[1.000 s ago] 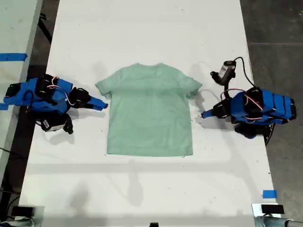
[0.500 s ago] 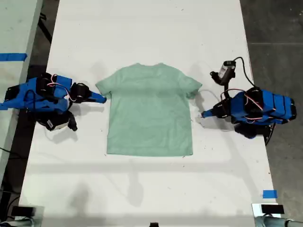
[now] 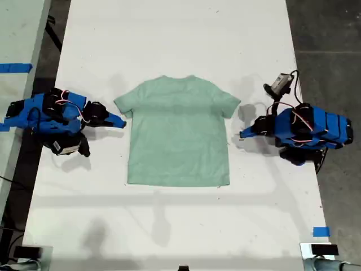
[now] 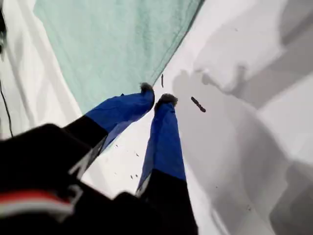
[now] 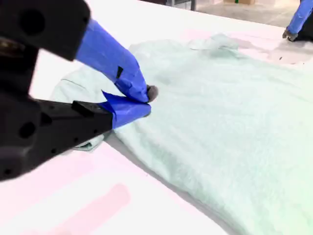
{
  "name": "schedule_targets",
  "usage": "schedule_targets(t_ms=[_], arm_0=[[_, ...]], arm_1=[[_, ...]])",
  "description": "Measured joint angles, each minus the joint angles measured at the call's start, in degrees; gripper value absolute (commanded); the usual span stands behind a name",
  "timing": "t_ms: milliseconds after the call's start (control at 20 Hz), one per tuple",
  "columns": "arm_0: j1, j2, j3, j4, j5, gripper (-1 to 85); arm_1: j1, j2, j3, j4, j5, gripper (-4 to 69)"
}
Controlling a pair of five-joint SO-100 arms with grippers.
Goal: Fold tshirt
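The pale mint-green tshirt (image 3: 177,135) lies flat and spread out on the white table, collar toward the top of the exterior view. My first gripper (image 3: 242,134) is at the exterior view's right, beside the shirt's side edge below the sleeve. In the first wrist view its tips (image 4: 156,95) are shut, hovering at the side edge of the tshirt (image 4: 112,44) with nothing held. My second gripper (image 3: 123,121) is at the exterior view's left, by the other sleeve. It (image 5: 146,102) is shut just over the sleeve of the tshirt (image 5: 220,112), gripping no cloth.
The white table (image 3: 169,226) stretches well beyond the shirt on every side. A bit of blue tape (image 3: 320,231) marks the exterior view's lower right, another strip (image 3: 14,68) lies on the surface at its left. Dark specks (image 4: 198,104) dot the table near my first gripper.
My second gripper swung up toward the sleeve, then settled slightly lower. My first gripper's wrist rolled, shifting its camera and cable to the exterior view's right. The shirt has not moved.
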Motion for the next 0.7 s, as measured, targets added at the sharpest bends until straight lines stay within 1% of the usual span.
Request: schedule_targets(t_ms=[50,100,150,200,250,350,450,550,600,700], arm_0=[[0.0,0.0,0.0,-1.8,-0.7,0.1],[0.0,0.0,0.0,-2.8,-1.8,0.1],[0.0,0.0,-0.7,-3.5,-2.4,0.1],[0.0,-0.6,-1.9,-4.0,-2.7,0.1],[0.1,-3.0,-4.8,-4.8,-2.7,0.1],[-0.1,-17.3,-14.6,-5.0,-1.8,0.1],[-3.3,-33.5,-27.6,-1.9,2.9,0.1],[-7.8,-44.0,-40.3,3.8,8.3,0.1],[-10.8,-46.9,-45.4,6.9,11.4,0.1],[-18.2,-51.5,-53.6,13.0,18.4,0.1]], arm_1=[[0.2,0.0,0.1,0.1,1.9,9.6],[0.2,0.0,0.1,0.1,2.7,6.2],[0.2,0.0,0.0,0.4,5.5,2.1],[0.3,0.0,-1.1,0.7,7.1,0.7],[0.8,0.0,-3.1,0.3,5.4,0.7],[2.6,0.0,-7.2,-2.3,3.0,0.6],[5.0,-5.8,-14.2,-2.9,0.6,0.6],[7.6,-18.2,-25.2,-2.9,-4.2,0.6],[8.9,-26.1,-31.6,-2.3,-7.4,0.6],[12.6,-41.2,-44.3,1.7,-13.9,0.6]])
